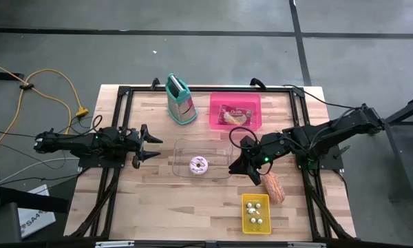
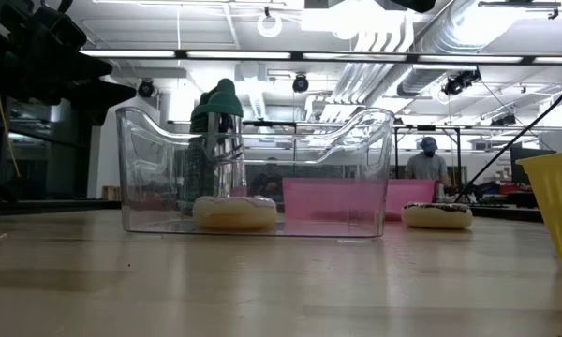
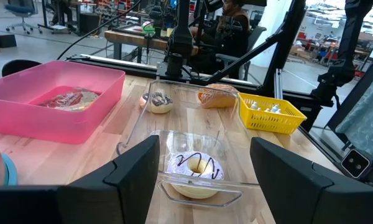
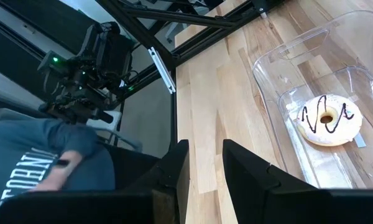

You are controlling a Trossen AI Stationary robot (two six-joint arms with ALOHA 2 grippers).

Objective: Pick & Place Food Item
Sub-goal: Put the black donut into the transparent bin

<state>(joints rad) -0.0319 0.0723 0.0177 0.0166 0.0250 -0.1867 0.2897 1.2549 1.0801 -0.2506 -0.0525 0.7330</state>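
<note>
A white donut with dark icing lines [image 1: 198, 164] [image 4: 329, 119] lies flat on the floor of a clear plastic container [image 1: 182, 148] at mid-table. My right gripper [image 1: 242, 167] [image 4: 205, 163] hangs raised beside the container's right end, fingers a narrow gap apart with nothing between them. My left gripper [image 1: 153, 146] [image 3: 202, 168] waits level at the container's left end, open and empty. A second, dark-topped donut [image 3: 156, 101] [image 2: 436, 215] rests on the table past the container's right end. In the high view my right arm hides it.
A pink bin [image 1: 215, 114] with a wrapped snack and a teal-handled grater [image 1: 181, 100] stand at the far side. A bread roll [image 1: 273, 186] and a yellow basket [image 1: 255, 212] of small pieces lie near right. A person's sleeve [image 4: 43, 168] shows beyond the table's near edge.
</note>
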